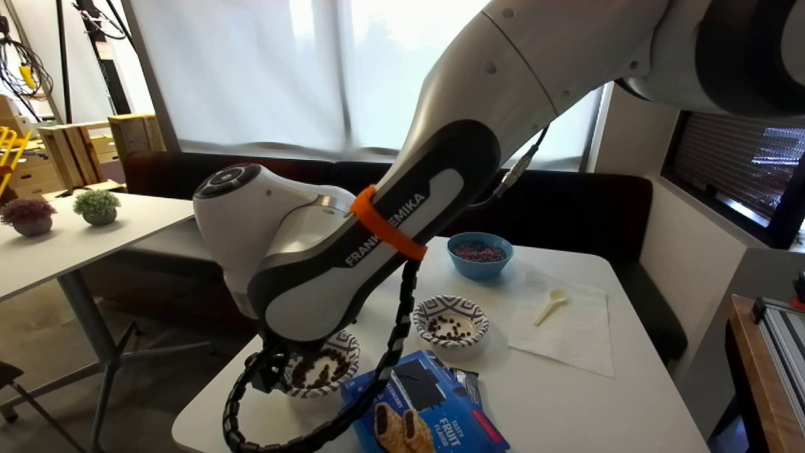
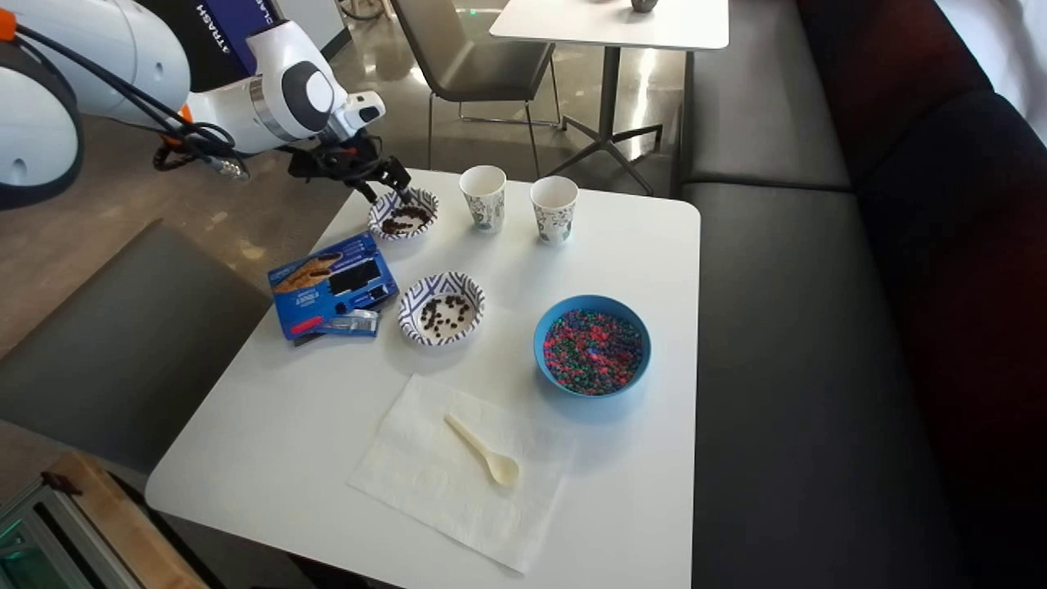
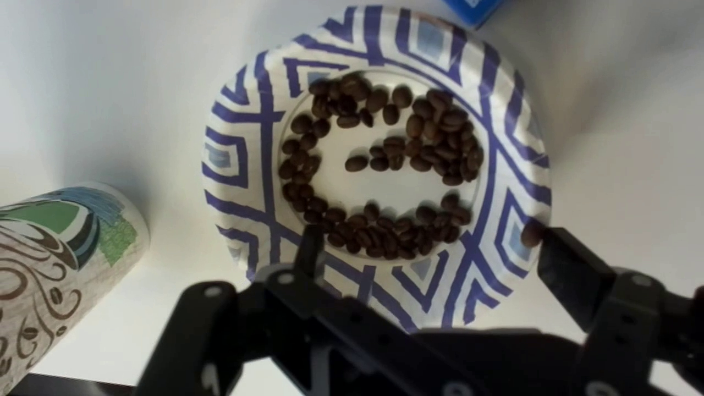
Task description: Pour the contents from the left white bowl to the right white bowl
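My gripper is standing wide and gripping nothing, with the left bowl sitting on the table directly below it. One finger is reaching over the inside of the rim, the other is hanging over the outer edge; whether either is touching, I am not making out. Taking hold is looking like my next step, and that is where I am worrying. If I am closing askew, the rim, which I am judging to be thin paper, could be buckling and letting the beans slide out. If I am going too deep, the inner finger could be ploughing through the beans or shoving the bowl. A cup is standing close beside the gripper, so a sideways swing could be toppling it. The box is lying just across the bowl from the gripper, and a low lift could be dragging the bowl into it. The right bowl is sitting well apart from the gripper; carrying by one edge, I am risking an early spill, and a fast tip could be scattering beans around it.
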